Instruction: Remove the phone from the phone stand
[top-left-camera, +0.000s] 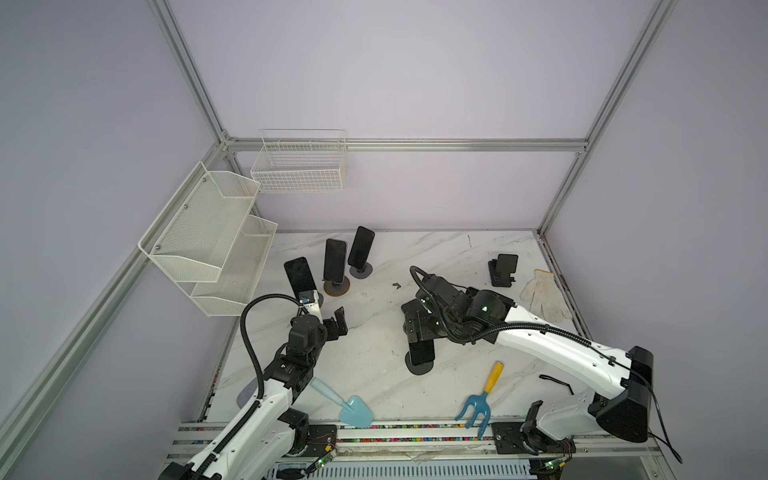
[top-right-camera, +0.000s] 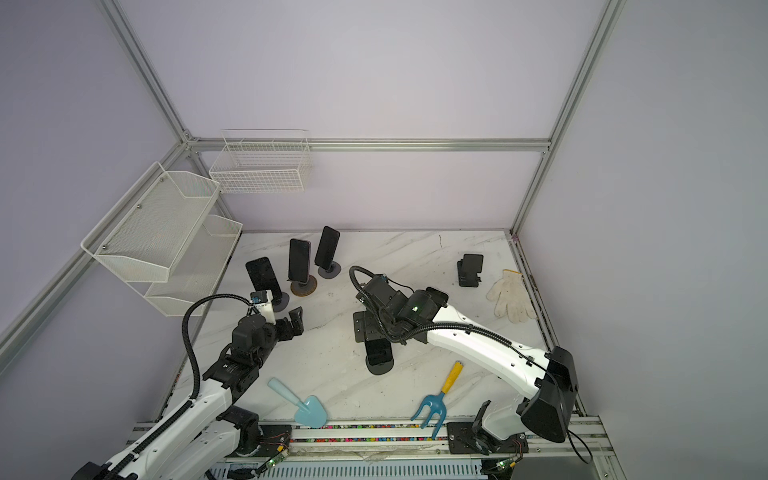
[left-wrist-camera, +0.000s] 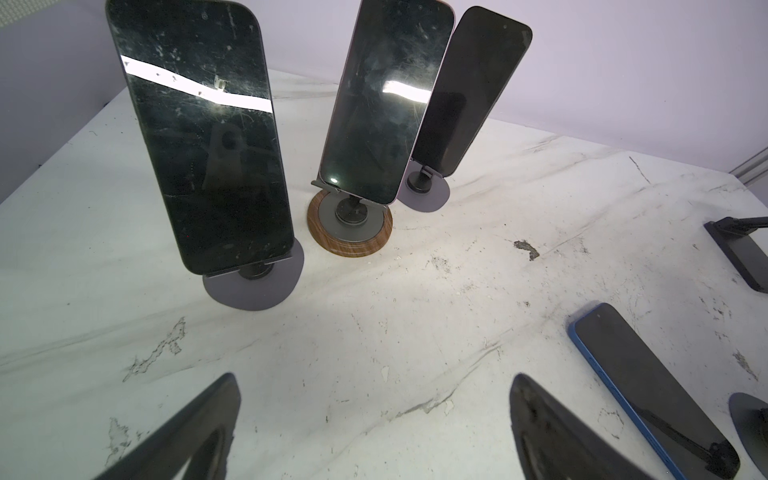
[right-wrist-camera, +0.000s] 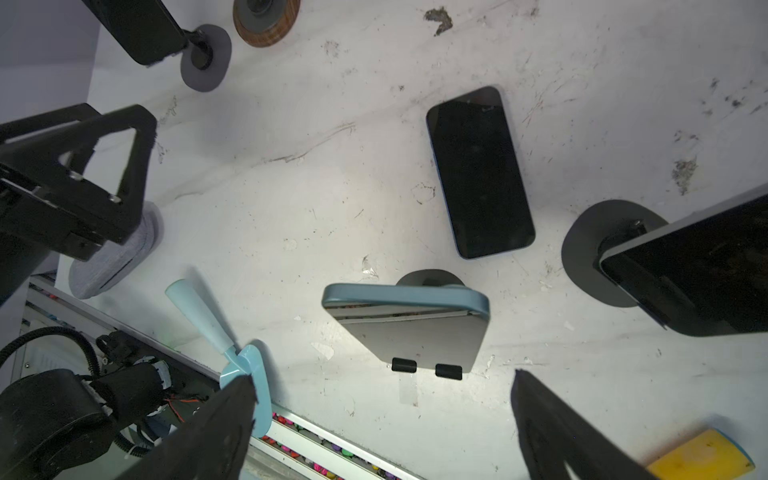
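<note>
Three dark phones lean on round-based stands at the back left: one (top-left-camera: 300, 276), one on a wood-rimmed base (top-left-camera: 335, 259), one behind (top-left-camera: 361, 247). My left gripper (left-wrist-camera: 376, 378) is open over bare table in front of them. A blue-edged phone (right-wrist-camera: 405, 320) leans on a grey stand (top-left-camera: 419, 368) near the front middle. My right gripper (right-wrist-camera: 382, 378) hangs open just above it, touching nothing. Another blue-edged phone (right-wrist-camera: 480, 172) lies flat on the table. A further phone on a stand (right-wrist-camera: 685, 270) shows clearly only in the right wrist view.
A black stand (top-left-camera: 503, 270) and a white glove (top-left-camera: 542, 295) sit at the back right. A light-blue shovel (top-left-camera: 353, 409) and a blue rake with a yellow handle (top-left-camera: 478, 405) lie by the front rail. White wire baskets (top-left-camera: 208, 232) hang on the left wall.
</note>
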